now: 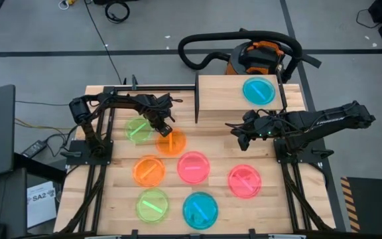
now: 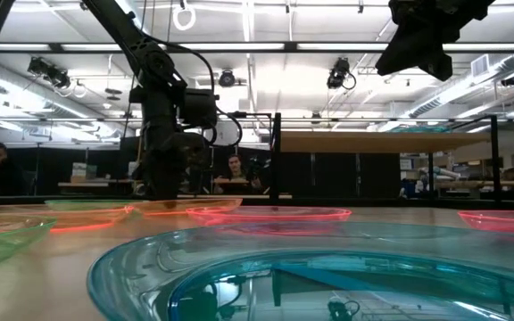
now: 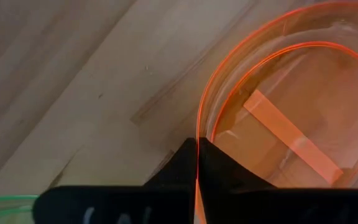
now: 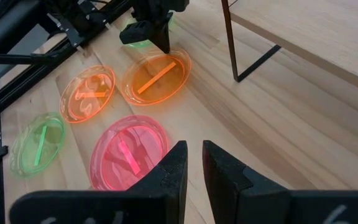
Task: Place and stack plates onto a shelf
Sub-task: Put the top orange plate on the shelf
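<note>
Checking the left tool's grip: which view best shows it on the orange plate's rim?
Left wrist view: the left tool is shut on the orange plate rim, close up. High and right wrist views show it over the rim; in the low view the plate is edge-on.

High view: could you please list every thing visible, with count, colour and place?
teal plates: two; one on the shelf, one at the table's near edge.
orange plates: two; one pinched at its rim, one nearer the front.
green plates: two, left side.
pink plates: two, centre and right.
shelf: one, light wood, back of the table.
vacuum cleaner: one, orange and black, floor behind.
left gripper: shut on the orange plate's rim.
right gripper: empty, in front of the shelf.
</note>
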